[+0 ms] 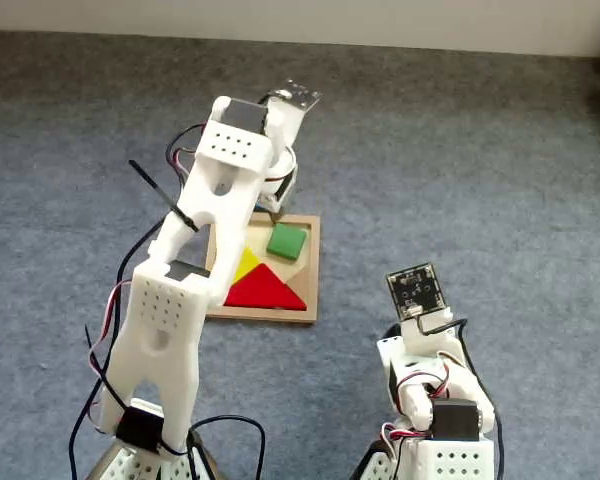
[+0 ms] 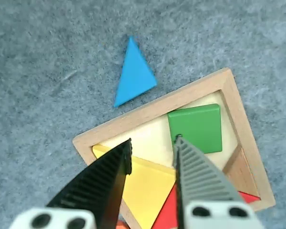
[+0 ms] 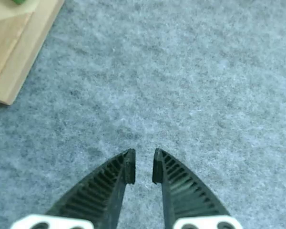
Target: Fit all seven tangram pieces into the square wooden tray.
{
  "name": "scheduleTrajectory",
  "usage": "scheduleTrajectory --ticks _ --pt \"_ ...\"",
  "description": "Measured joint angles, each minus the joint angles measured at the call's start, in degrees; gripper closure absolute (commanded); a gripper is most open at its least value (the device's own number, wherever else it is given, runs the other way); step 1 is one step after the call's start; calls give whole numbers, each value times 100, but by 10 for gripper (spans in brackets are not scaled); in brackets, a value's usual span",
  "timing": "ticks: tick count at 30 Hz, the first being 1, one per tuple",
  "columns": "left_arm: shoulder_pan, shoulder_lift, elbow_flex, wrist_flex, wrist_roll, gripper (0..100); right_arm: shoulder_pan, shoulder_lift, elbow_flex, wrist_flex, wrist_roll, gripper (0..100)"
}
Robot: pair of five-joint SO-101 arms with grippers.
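Covering the whole work surface was a grey carpet (image 1: 500,170).

Left arm (image 1: 195,260): stretched out over the near-left part of the tray.

Right arm (image 1: 435,405): folded low at the near edge, well apart from the tray.

Square wooden tray (image 1: 270,314): lay flat on the carpet between the two arms, nearer the left one.

Red triangle (image 1: 267,290): sat in the tray against its near rim.

Yellow triangle (image 1: 246,266): sat in the tray, touching the red one's left side.

Green square (image 1: 287,242): sat in the tray toward the far right corner, apart from both triangles.

Blue triangle (image 2: 133,76): lay on the carpet outside the tray, just beyond its far rim (image 2: 152,106).

Left pincer (image 2: 152,145): fingers apart, nothing between them. It hung above bare tray floor, with the green square (image 2: 196,128) just beside one fingertip and the yellow triangle (image 2: 143,191) under the other finger.

Right pincer (image 3: 143,161): fingers only narrowly apart, holding nothing, over bare carpet. A tray corner (image 3: 19,52) was some way off.
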Motion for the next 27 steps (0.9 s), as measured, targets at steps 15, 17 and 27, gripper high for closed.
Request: scheduleTrajectory --ticks 15,17,27 --pt "202 519 0 -18 -440 902 0 0 0 0 0 922" --pt "220 387 44 -9 -440 902 0 0 0 0 0 922" --pt "554 -26 246 -9 -53 902 0 0 0 0 0 922"
